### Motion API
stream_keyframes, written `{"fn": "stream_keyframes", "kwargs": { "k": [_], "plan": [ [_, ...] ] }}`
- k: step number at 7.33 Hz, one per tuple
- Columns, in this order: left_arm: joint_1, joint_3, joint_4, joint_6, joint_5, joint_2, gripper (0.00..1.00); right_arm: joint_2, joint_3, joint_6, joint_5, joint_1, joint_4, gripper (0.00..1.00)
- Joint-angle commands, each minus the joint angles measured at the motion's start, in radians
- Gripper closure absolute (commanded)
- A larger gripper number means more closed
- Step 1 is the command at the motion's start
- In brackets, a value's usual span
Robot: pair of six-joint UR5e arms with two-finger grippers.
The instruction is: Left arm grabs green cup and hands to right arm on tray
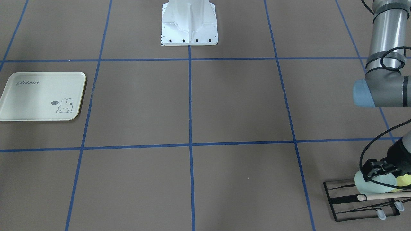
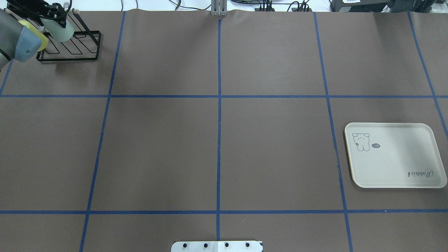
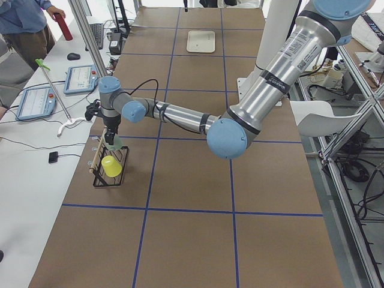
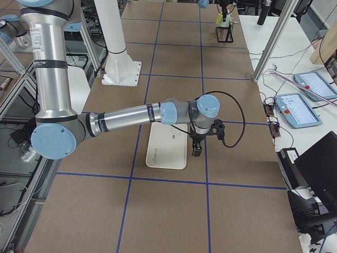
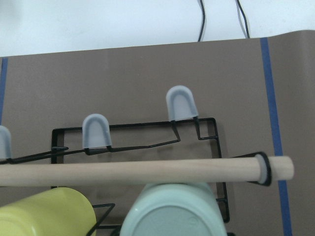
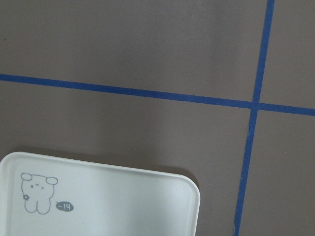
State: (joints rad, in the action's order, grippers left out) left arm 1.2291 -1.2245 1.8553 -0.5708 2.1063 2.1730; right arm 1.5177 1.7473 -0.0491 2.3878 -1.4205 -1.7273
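Observation:
The pale green cup [image 1: 374,186] is upside down in a black wire rack [image 1: 329,200] at the table's far left corner, under a wooden dowel [image 1: 382,196]. My left gripper [image 1: 375,169] lifts the cup with its black fingers on both sides of it, and looks shut on it. The left wrist view shows the cup's base [image 5: 172,214] close below the dowel [image 5: 147,170]. The cream Rabbit tray [image 2: 402,161] lies bare on the right side. My right gripper [image 4: 196,150] hangs above the tray's edge [image 4: 166,153]. I cannot tell whether it is open.
A yellow-green cup [image 1: 405,179] lies in the rack right beside the green one. The rack's prongs have grey caps [image 5: 181,103]. The robot's white base [image 1: 189,29] stands at the table's middle edge. An operator [image 3: 24,24] and tablets are beside the table.

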Motion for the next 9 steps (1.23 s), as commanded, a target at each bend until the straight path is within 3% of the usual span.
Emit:
{"fn": "stream_keyframes", "kwargs": {
  "k": [1, 3, 5, 7, 9],
  "plan": [
    [0.009, -0.230, -0.156, 0.000, 0.001, -0.091, 1.00, -0.005, 0.001, 0.000, 0.001, 0.000, 0.000, 0.00],
    [0.004, -0.427, -0.339, -0.006, 0.003, -0.133, 1.00, -0.007, 0.000, -0.003, 0.001, 0.000, 0.018, 0.00],
    [-0.003, -0.505, -0.435, -0.082, 0.020, -0.099, 1.00, 0.006, -0.029, -0.008, 0.001, 0.003, 0.168, 0.00],
    [-0.061, -0.547, -0.424, -0.426, 0.168, -0.043, 1.00, 0.004, -0.029, -0.041, 0.054, 0.043, 0.260, 0.00],
    [-0.217, -0.605, -0.383, -0.753, 0.182, 0.034, 1.00, 0.004, -0.029, -0.074, 0.129, 0.112, 0.436, 0.00]
  ]
}}
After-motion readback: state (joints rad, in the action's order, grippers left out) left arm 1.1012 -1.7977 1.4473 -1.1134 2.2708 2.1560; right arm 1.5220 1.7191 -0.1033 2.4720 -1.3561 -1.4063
